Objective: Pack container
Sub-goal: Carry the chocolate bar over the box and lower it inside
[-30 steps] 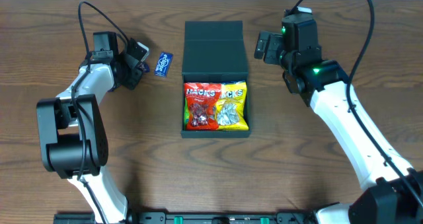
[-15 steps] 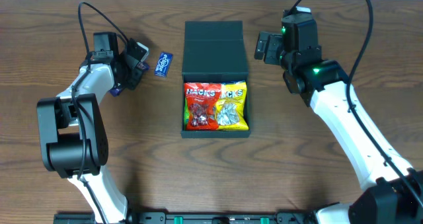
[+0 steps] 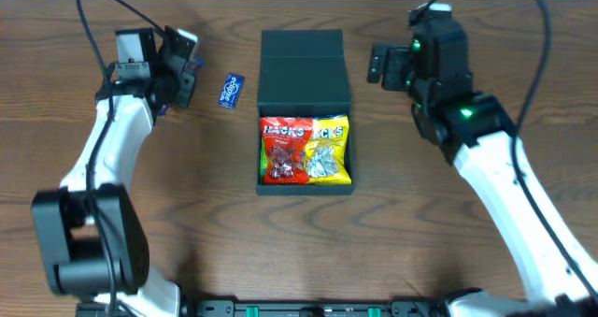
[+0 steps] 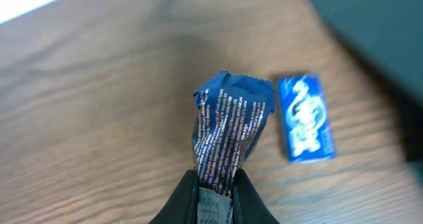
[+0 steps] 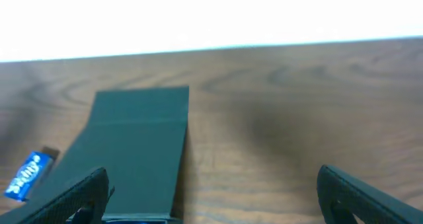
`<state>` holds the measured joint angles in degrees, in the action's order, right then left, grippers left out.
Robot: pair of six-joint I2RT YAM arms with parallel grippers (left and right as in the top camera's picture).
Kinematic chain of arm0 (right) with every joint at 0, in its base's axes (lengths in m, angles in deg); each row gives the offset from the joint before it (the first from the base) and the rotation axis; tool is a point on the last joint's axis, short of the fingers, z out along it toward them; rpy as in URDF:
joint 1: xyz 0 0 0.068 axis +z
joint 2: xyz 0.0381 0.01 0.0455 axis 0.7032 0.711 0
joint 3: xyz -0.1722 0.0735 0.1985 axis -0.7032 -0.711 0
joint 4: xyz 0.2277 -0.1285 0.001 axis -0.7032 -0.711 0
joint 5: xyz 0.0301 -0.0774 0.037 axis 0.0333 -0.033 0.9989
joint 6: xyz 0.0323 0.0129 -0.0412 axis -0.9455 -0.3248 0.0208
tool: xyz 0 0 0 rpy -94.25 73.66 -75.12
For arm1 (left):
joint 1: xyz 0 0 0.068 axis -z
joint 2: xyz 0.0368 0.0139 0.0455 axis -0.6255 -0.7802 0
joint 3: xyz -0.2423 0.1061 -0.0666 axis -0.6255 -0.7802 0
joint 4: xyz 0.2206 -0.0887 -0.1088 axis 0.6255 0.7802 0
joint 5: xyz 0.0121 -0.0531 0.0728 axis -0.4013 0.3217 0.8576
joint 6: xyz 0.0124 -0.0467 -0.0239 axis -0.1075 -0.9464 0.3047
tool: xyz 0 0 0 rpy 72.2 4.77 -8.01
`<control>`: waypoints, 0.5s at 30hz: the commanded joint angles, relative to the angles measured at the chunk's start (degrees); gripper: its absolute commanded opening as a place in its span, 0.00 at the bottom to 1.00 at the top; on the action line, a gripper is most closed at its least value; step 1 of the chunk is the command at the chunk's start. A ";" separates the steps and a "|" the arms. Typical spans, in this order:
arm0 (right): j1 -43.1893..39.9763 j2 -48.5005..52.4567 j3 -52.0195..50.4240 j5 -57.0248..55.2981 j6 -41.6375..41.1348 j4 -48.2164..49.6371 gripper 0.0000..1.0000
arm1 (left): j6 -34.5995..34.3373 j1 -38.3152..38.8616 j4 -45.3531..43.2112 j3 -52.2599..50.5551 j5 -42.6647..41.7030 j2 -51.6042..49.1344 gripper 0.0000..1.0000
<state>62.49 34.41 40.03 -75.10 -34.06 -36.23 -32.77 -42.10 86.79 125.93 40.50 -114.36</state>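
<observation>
Your left claw is closed on one end of a blue packet, leaving the rest free to drop into the open container at bench centre; your right claw stands wide open, empty, beside the lid.

Brown wooden table, dark teal-green container open at centre, small blue packet lying near it

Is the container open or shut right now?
Open. The container has its lid folded back flat, and a red packet and a yellow packet show inside.
</observation>
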 commanded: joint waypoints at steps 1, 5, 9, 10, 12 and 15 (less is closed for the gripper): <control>-0.28 -3.13 0.13 -0.74 2.64 0.11 0.99 | -9.86 2.80 0.17 1.11 -0.44 3.15 0.06; -0.28 -4.63 0.13 -0.74 2.82 0.11 0.99 | -15.06 7.08 0.46 1.11 -0.57 5.03 0.05; -0.42 -4.79 0.13 -0.72 4.68 -0.02 0.99 | -7.32 12.92 1.29 1.11 -2.14 5.27 0.06; -0.66 -4.79 0.13 -0.74 4.79 -0.22 0.99 | -3.39 15.15 1.29 1.11 -2.12 5.27 0.06; -1.01 -4.79 0.13 -0.74 4.79 -0.61 0.99 | 4.17 18.18 1.31 1.11 -2.16 5.27 0.06; -2.03 -4.85 0.13 -0.72 4.74 -1.36 0.99 | 17.92 22.71 1.88 1.11 -3.87 5.25 0.06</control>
<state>61.68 29.98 40.03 -75.21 -30.35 -37.26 -27.53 -21.31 88.32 125.93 38.54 -109.99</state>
